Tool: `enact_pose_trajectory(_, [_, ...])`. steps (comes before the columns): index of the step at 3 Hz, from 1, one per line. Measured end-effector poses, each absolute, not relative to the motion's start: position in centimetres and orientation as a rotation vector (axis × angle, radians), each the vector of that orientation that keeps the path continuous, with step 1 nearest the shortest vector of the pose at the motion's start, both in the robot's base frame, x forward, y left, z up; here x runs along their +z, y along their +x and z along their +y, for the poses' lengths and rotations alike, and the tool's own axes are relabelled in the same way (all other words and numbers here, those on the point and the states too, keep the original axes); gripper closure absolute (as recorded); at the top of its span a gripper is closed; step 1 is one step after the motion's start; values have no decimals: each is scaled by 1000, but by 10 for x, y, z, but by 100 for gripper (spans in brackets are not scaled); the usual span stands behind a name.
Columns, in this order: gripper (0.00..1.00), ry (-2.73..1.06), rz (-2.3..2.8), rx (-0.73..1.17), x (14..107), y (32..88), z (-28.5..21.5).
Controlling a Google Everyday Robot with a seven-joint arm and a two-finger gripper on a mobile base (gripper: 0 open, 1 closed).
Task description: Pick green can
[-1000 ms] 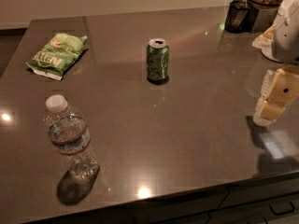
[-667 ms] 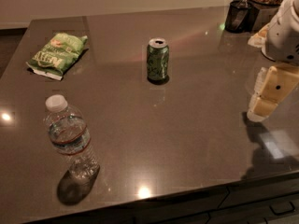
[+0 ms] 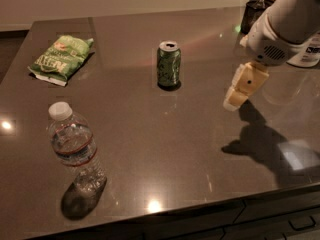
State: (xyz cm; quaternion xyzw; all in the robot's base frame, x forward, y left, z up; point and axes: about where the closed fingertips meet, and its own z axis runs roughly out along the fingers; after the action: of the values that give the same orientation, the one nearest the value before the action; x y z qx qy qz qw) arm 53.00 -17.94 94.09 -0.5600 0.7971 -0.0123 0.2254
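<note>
The green can (image 3: 169, 65) stands upright near the middle of the dark table (image 3: 160, 149), dark green with a silver top rim. My gripper (image 3: 240, 89) hangs above the table to the right of the can, at about the can's depth and well apart from it. Its cream-coloured fingers (image 3: 246, 82) point down and to the left, with the white arm rising to the upper right. Nothing shows in the gripper.
A light-green chip bag (image 3: 62, 59) lies flat at the far left. A clear water bottle (image 3: 75, 151) with a white cap stands at the front left. Dark containers (image 3: 252, 14) and a white object (image 3: 307, 54) stand at the far right. The table's front edge runs along the bottom.
My gripper and arm have moved left across the table, from its right edge toward the can. The can, the bottle and the bag have not moved.
</note>
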Motion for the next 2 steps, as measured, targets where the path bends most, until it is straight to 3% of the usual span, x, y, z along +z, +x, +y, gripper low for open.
enact_pose_trajectory(2, [0,-1416,2161,64,916,587,-128])
